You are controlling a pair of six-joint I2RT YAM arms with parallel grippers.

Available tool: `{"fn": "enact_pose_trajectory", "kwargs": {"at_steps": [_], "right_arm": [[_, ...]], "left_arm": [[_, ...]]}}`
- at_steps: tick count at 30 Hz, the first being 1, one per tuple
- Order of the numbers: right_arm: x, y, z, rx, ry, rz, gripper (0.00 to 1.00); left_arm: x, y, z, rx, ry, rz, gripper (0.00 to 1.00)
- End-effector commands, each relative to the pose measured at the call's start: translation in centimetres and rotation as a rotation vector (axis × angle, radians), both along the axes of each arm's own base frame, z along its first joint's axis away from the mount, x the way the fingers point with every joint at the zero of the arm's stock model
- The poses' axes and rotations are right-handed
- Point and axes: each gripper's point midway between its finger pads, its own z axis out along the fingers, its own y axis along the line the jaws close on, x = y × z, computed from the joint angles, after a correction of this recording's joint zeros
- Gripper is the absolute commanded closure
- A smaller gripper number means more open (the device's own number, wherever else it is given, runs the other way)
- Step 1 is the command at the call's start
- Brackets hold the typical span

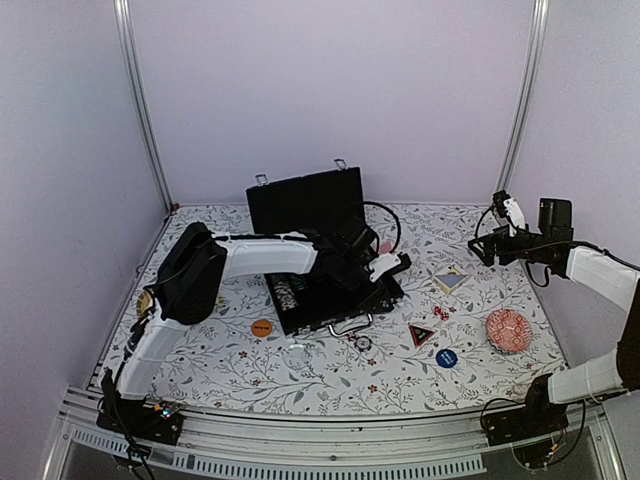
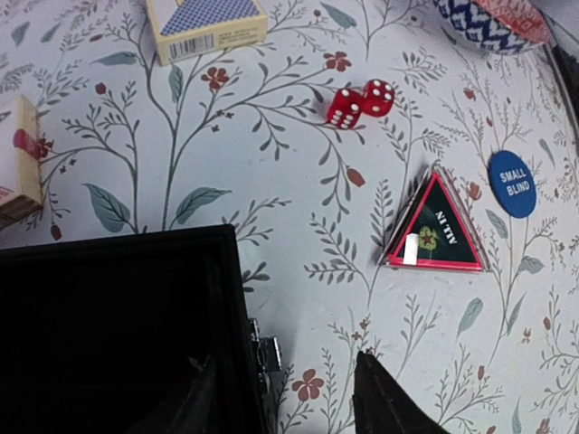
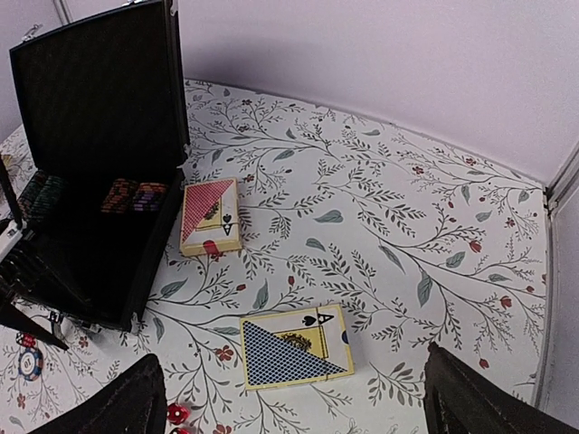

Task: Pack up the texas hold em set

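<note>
We see the case [image 1: 305, 200] open at mid-counter [image 1: 250, 370], chips [image 3: 136, 194] racked inside. The left tool [image 2: 282, 362], fingers spread, hangs at the case's edge. The right tool [image 3: 291, 354], spread wide, hovers over the blue deck [image 2: 208, 23]. The red deck [image 3: 211, 217], dice [image 2: 360, 104] and blue disc [image 2: 511, 183] lie loose on the counter.

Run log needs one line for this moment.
black rectangular case: lid open | left hand: open, at case edge | right hand: open | blue-backed card deck: unpacked
</note>
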Motion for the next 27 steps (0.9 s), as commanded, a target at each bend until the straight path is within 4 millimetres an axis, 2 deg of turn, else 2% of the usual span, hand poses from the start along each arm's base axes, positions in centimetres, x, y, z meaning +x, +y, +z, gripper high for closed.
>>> {"fn": "enact_pose_trajectory", "kwargs": {"at_steps": [1, 3, 4, 5, 7, 10, 11, 12, 13, 15, 16, 19, 22, 24, 27], "right_arm": [[0.0, 0.2, -0.2, 0.008, 0.009, 0.014, 0.01], [0.0, 0.2, -0.3, 0.011, 0.013, 0.017, 0.01], [0.0, 0.3, -0.3, 0.013, 0.014, 0.02, 0.01], [0.0, 0.3, -0.2, 0.015, 0.014, 0.022, 0.01], [-0.1, 0.4, -0.2, 0.017, 0.012, 0.024, 0.01], [-0.3, 0.6, 0.1, 0.023, 0.005, 0.04, 0.01], [-0.4, 1.0, 0.3, 0.031, 0.001, 0.058, 0.01], [-0.7, 1.3, 0.4, 0.034, -0.006, 0.084, 0.01], [-1.0, 1.7, 0.6, 0.04, -0.014, 0.107, 0.01], [-1.4, 2.2, 0.9, 0.051, -0.025, 0.143, 0.01], [-1.6, 2.4, 1.0, 0.057, -0.028, 0.156, 0.01], [-1.8, 2.6, 1.1, 0.063, -0.029, 0.166, 0.01], [-1.5, 2.5, 0.7, 0.061, -0.015, 0.159, 0.01], [-1.4, 2.4, 0.3, 0.06, -0.003, 0.156, 0.01], [-1.3, 2.4, 0.0, 0.063, 0.01, 0.157, 0.01]], "left_arm": [[-1.9, -0.6, 4.3, -0.022, -0.069, -0.005, 0.45], [-0.8, -0.4, 7.5, -0.062, -0.139, 0.07, 0.41], [-0.4, -0.1, 10.1, -0.094, -0.175, 0.117, 0.39], [-0.1, 0.4, 11.8, -0.107, -0.202, 0.168, 0.38], [-0.6, 1.9, 13.9, -0.124, -0.223, 0.235, 0.37], [-2.9, 5.1, 14.7, -0.138, -0.178, 0.302, 0.39], [-3.9, 6.3, 13.9, -0.13, -0.144, 0.315, 0.42], [-5.1, 7.7, 12.2, -0.099, -0.101, 0.321, 0.47], [-6.1, 8.8, 11.3, -0.085, -0.068, 0.326, 0.55], [-7.9, 10.6, 9.7, -0.055, -0.01, 0.333, 0.89], [-8.7, 11.4, 8.7, -0.035, 0.018, 0.339, 1.0], [-10.9, 13.0, 6.6, -0.003, 0.1, 0.321, 1.0], [-11.8, 14.0, 4.3, 0.054, 0.151, 0.324, 1.0], [-11.7, 14.6, 3.1, 0.096, 0.148, 0.347, 1.0], [-10.3, 15.6, 1.6, 0.155, 0.096, 0.416, 1.0]]}}
